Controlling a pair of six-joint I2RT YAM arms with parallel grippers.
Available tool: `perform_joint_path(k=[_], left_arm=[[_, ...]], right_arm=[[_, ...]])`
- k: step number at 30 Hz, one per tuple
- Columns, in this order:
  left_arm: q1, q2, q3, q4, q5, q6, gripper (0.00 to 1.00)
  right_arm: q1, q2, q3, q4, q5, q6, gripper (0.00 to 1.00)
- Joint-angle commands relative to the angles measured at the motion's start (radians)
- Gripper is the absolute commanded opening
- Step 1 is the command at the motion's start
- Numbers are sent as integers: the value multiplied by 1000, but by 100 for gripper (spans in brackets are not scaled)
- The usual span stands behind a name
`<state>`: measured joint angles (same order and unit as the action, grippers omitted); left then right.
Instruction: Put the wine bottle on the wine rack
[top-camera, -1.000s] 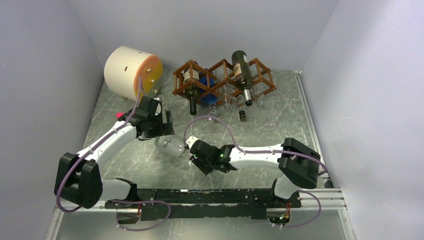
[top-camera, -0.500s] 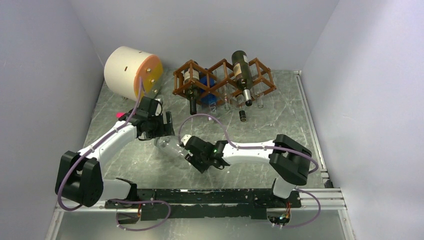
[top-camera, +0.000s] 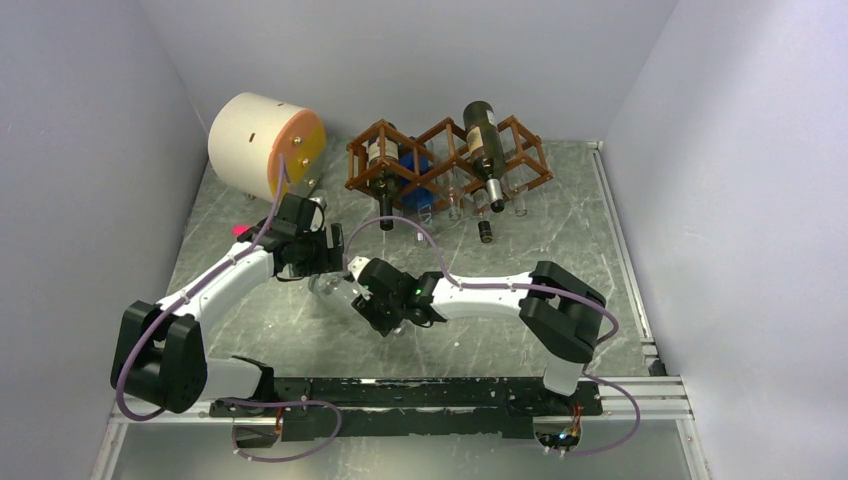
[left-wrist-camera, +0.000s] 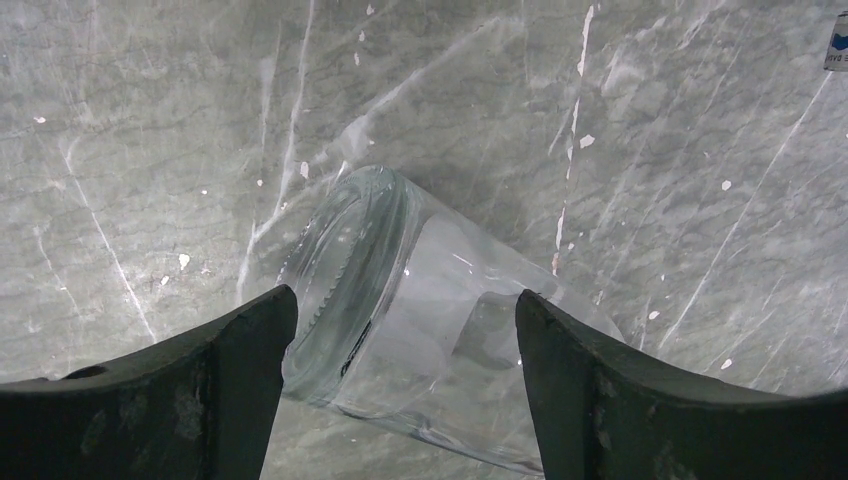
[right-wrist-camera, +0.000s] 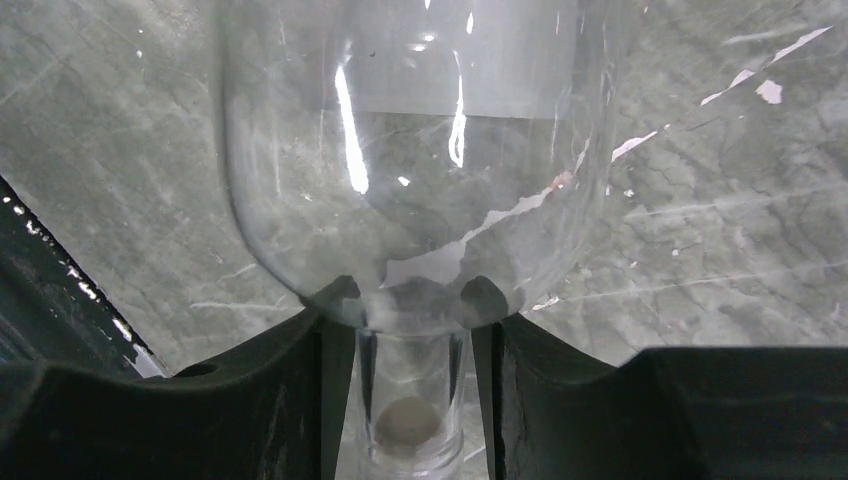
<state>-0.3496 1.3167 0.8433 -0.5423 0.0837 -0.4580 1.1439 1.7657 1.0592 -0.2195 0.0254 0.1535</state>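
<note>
Jaws of the right gripper (right-wrist-camera: 412, 335) stand open around the neck of the clear wine bottle (top-camera: 335, 290), while the left gripper (left-wrist-camera: 400, 320) stands wide astride its base, contact unclear. The bottle lies nearly flat at the desk (top-camera: 560, 250), long axis running from the base by the left arm to the neck by the right. It is well apart from the wine rack (top-camera: 450, 160), so carrying and racking remain.

Bright, even, diffuse light from above fills the overhead view. Shadows on the table (top-camera: 560, 240) are faint and soft-edged. In the right wrist view, white glare streaks cross the upper centre of the clear wine bottle (right-wrist-camera: 420, 150), and its glass warps the marble behind. Along the lower edge of its wrist view, the left gripper (left-wrist-camera: 405, 300) is near-black, its detail lost.
</note>
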Motion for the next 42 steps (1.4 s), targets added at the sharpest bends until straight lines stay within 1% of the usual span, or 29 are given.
perform_joint_path(k=[1, 11, 14, 15, 16, 19, 20, 21, 25, 30, 42], left_arm=[[2, -12, -25, -5, 54, 16, 82], [3, -1, -20, -5, 64, 12, 77], [4, 2, -11, -14, 78, 12, 75], [4, 3, -9, -15, 92, 13, 75], [6, 4, -6, -15, 105, 13, 75], [9, 2, -1, -16, 120, 9, 73], [10, -2, 2, -16, 120, 8, 73], [13, -6, 5, -16, 122, 6, 73], [17, -26, 30, -25, 122, -2, 74], [20, -66, 65, -51, 71, -17, 77], [22, -209, 145, -120, -161, -64, 79]], right_arm=[[-6, 38, 21, 60, -37, 21, 48], [-6, 85, 10, 65, -10, 55, 49], [-8, 93, 11, 58, -8, 51, 46], [-7, 93, 9, 58, -8, 52, 43], [-7, 92, 4, 61, -8, 54, 39], [-7, 90, -4, 58, 3, 56, 13], [-7, 86, -6, 56, 7, 56, 6], [-7, 79, -8, 57, 9, 56, 1], [-8, 41, -3, 51, 16, 52, 0], [-9, -36, 4, 42, 38, 46, 0], [-8, -214, -29, 62, 44, 32, 0]])
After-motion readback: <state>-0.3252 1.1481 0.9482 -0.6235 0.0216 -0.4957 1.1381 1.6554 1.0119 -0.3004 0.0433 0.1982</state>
